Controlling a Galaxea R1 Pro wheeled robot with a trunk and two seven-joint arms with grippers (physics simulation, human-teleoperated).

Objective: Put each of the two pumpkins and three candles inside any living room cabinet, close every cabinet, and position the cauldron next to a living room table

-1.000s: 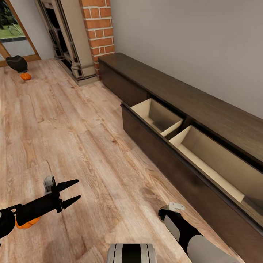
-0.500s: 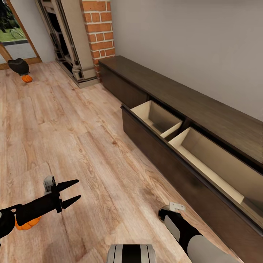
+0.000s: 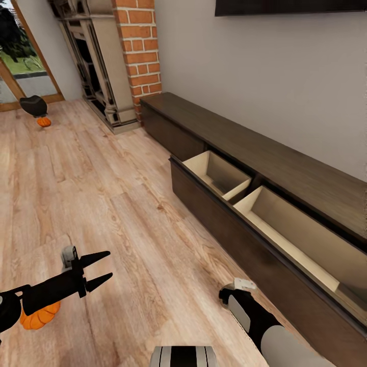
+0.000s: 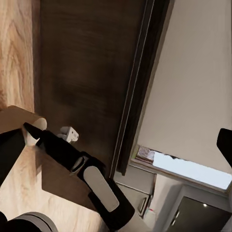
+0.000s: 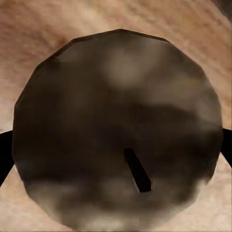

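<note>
Head view: my left gripper (image 3: pixel 104 266) hangs over the floor (image 3: pixel 127 214) with its two black tapered fingers spread apart and nothing between them. Below that arm a ribbed orange pumpkin (image 3: pixel 40 316) rests on the planks, partly hidden by the arm. The floor is pale wood with a marked grain. A long, low cabinet (image 3: pixel 265 168) of dark brown wood runs along the grey wall; its top is flat and matt. One wide drawer (image 3: pixel 219 176) stands pulled out, showing pale wood sides and a divider between two compartments; both look bare inside. Far off, near the glazed door, the round-bellied black cauldron (image 3: pixel 33 105) sits on the floor with a second pumpkin (image 3: pixel 44 122) just beside it. A red brick column (image 3: pixel 136 46) and a pale fireplace surround stand at the cabinet's far end. My right arm reaches down near the drawer front, and the fingers of my right gripper are wide apart. Right wrist view: a dark, faceted round shape (image 5: pixel 118 130) sits over the wood grain, blurred, with black tips at either edge.
</note>
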